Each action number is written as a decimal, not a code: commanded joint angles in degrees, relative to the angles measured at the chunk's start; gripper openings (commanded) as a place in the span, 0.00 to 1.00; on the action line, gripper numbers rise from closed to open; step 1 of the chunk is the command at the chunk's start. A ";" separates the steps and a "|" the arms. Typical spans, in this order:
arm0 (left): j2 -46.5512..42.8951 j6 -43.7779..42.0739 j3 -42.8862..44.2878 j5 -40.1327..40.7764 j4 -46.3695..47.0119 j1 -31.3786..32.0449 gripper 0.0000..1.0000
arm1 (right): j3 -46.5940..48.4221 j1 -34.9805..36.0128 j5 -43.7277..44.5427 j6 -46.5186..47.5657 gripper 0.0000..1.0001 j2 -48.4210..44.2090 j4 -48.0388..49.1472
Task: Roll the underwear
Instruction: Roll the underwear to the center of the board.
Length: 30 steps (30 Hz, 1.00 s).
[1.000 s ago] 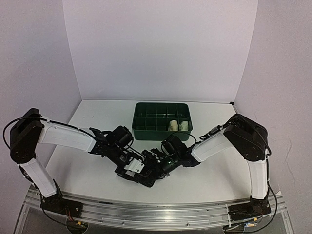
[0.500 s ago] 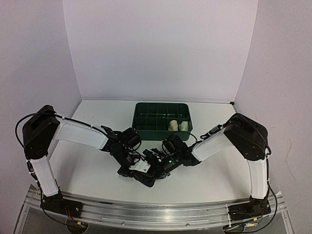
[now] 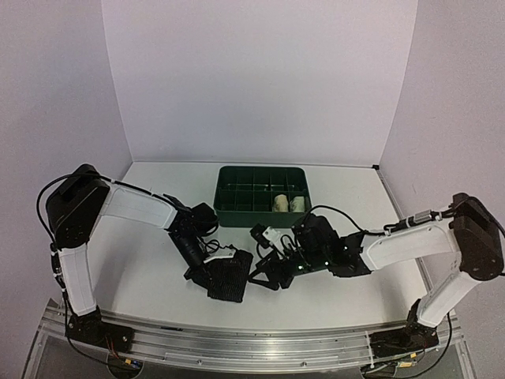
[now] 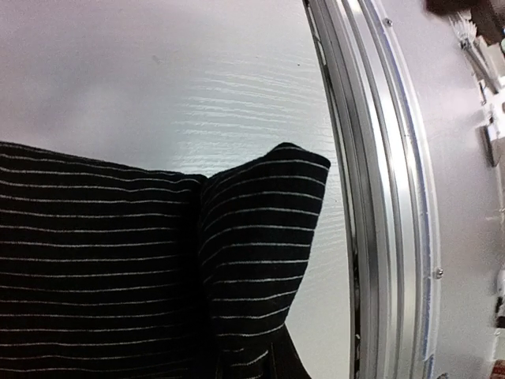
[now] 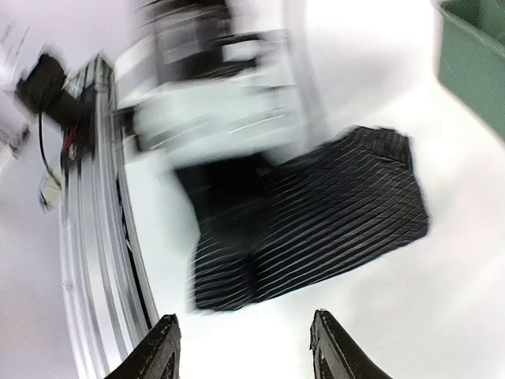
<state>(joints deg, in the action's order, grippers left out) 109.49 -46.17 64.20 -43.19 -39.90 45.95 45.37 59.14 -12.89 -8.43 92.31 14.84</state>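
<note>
Resting on the white table (image 3: 142, 304) between lilac walls (image 3: 260, 79), the black underwear (image 3: 230, 279) is pinched by the left gripper (image 3: 211, 268), while the right gripper (image 5: 246, 319) gapes.

Black underwear (image 3: 229, 276) w/ thin white stripes, dk green tray (image 3: 245, 219).

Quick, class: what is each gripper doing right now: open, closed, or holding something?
Left gripper: closed on the black striped underwear.
Right gripper: open, holding nothing.
</note>
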 commanded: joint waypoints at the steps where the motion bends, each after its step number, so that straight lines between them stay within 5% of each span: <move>1: 2.84 6.22 1.98 -6.87 -1.92 -2.85 0.00 | -0.03 9.29 18.85 22.76 0.54 -0.40 -2.47; 8: 6.06 7.68 1.40 -9.76 -2.10 -4.21 0.00 | 11.39 15.57 35.24 39.48 0.60 11.45 -3.37; 18: 6.63 8.27 1.61 -9.89 -1.28 -4.44 0.00 | 17.60 15.57 29.55 40.48 0.55 19.97 -7.17; 21: 6.70 7.92 1.45 -9.83 -1.36 -4.60 0.00 | 17.18 15.57 28.68 38.79 0.46 20.94 -8.96; 26: 6.05 6.58 1.48 -9.77 -1.90 -4.99 0.01 | 17.95 15.55 27.46 34.51 0.11 21.94 -12.22; 27: 5.36 6.20 1.58 -10.27 -2.12 -5.10 0.06 | 18.29 15.54 26.98 33.64 0.04 22.03 -13.11; 30: -0.61 3.43 0.09 -11.78 -1.07 -5.27 0.46 | 18.42 15.49 23.70 29.80 0.00 21.32 -15.82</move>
<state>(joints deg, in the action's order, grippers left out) 115.18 -39.62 64.50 -53.94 -40.86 41.26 62.72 74.66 15.78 26.98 112.51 6.11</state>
